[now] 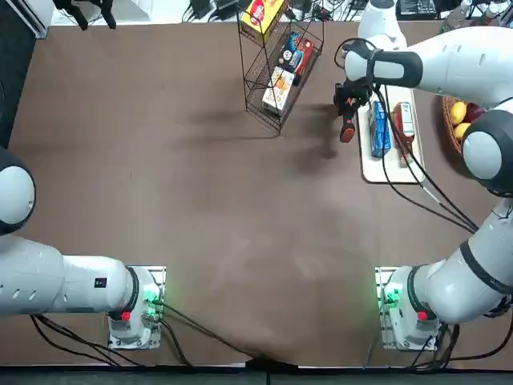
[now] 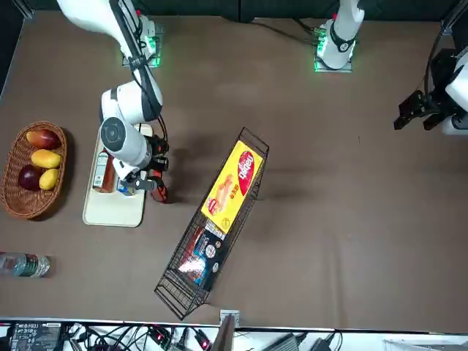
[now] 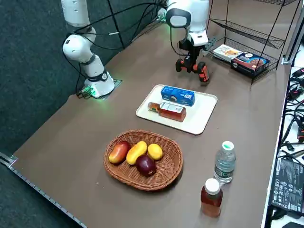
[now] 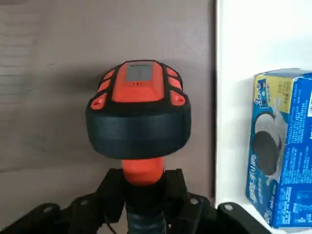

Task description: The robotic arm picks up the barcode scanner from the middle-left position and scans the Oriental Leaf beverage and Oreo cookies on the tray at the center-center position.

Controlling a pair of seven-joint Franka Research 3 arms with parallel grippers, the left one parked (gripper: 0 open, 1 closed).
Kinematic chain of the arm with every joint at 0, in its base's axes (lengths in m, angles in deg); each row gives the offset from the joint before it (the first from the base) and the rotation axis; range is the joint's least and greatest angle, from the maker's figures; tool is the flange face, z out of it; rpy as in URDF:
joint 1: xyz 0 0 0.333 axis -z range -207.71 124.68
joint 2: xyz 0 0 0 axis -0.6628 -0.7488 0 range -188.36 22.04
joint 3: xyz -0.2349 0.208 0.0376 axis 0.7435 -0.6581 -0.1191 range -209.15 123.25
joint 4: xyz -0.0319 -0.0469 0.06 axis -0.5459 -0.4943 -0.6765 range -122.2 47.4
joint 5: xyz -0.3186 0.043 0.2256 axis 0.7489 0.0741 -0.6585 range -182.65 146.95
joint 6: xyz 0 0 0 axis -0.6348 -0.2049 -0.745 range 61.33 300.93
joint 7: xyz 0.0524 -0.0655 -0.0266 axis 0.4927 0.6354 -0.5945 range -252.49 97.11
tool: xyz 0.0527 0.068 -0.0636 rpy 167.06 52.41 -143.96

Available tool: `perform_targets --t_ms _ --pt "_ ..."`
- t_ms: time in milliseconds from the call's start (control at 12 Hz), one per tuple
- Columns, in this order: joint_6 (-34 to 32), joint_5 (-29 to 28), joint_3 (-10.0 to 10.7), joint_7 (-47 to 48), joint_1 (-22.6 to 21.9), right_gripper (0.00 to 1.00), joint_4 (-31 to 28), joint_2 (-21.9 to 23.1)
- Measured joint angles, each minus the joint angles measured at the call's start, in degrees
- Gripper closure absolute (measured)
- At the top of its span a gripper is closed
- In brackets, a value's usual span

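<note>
Although neither scan could be confirmed from my cameras, the pick-up was done: the tool on my right robotic arm was closed around the handle of the barcode scanner, open only as wide as the grip allowed. I had the scanner just beside the tray, above the desk. On the tray the Oreo cookies and the Oriental Leaf beverage lay side by side. I judged that putting the scanner down beside the tray was what remained.
</note>
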Motion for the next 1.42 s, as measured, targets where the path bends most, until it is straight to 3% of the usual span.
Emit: perform_targets --t_ms 750,1417 --pt "10.2 0.04 0.13 -1.98 -1.09 0.58 -5.89 -0.71" --pt "13.59 0.04 0.13 -2.0 -1.18 0.57 -7.6 -1.19"
